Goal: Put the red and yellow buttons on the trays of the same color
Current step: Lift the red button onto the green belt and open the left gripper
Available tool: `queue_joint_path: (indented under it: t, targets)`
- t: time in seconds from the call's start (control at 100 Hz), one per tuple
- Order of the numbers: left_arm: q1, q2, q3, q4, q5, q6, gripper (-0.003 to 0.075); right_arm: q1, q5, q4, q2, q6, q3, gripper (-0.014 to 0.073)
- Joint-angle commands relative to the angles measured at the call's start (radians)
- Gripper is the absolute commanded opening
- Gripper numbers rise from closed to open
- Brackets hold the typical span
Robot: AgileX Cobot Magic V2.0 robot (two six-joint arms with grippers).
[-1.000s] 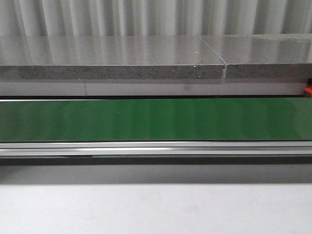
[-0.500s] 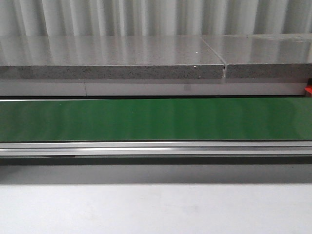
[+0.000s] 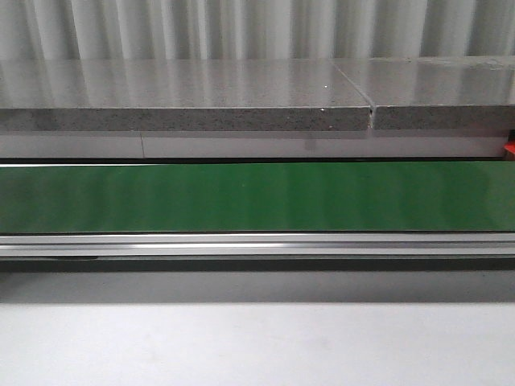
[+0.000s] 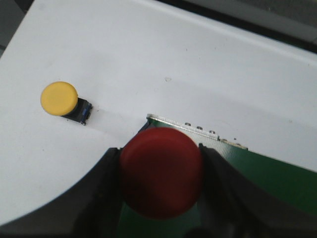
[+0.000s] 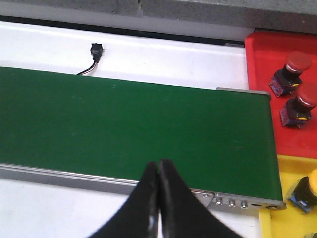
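In the left wrist view my left gripper (image 4: 161,171) is shut on a red button (image 4: 161,171), held above the end of the green belt (image 4: 267,173). A yellow button (image 4: 60,100) lies on the white table beside it. In the right wrist view my right gripper (image 5: 158,171) is shut with nothing in it, above the near rail of the belt (image 5: 124,129). The red tray (image 5: 262,99) holds two red buttons (image 5: 292,67) (image 5: 299,104). The yellow tray (image 5: 287,173) holds at least two yellow buttons (image 5: 307,188). Neither gripper shows in the front view.
The green conveyor belt (image 3: 257,197) crosses the front view with an aluminium rail (image 3: 257,244) along its near side. A grey stone shelf (image 3: 185,100) runs behind it. A black connector with a cable (image 5: 95,52) lies on the white surface beyond the belt.
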Motion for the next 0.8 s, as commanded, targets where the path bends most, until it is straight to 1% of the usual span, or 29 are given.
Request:
queue_joint_path:
  t: [0.0,0.22,0.48,0.71,0.79]
  targets:
    - [-0.024,-0.043,-0.011,-0.005,-0.013,0.028,-0.0021,0.001,-0.062,0.004,-0.003,-0.008,-0.025,-0.0092]
    - [-0.075,-0.043,0.076,-0.007,-0.039,0.026,-0.0021,0.001,-0.062,0.004,-0.003,-0.008,-0.025,-0.0092]
    - [-0.081,-0.043,0.187,-0.012,-0.118,0.026,-0.0021,0.001,-0.062,0.004,-0.003,-0.008,-0.025,-0.0092]
    - [-0.081,-0.026,0.204,-0.012,-0.120,0.026,-0.0018,0.001,-0.062,0.004,-0.003,-0.008,-0.025,-0.0092]
    - [-0.081,-0.016,0.204,-0.012,-0.115,0.026,0.0010,0.001,-0.062,0.004,-0.003,-0.008,-0.025,-0.0092]
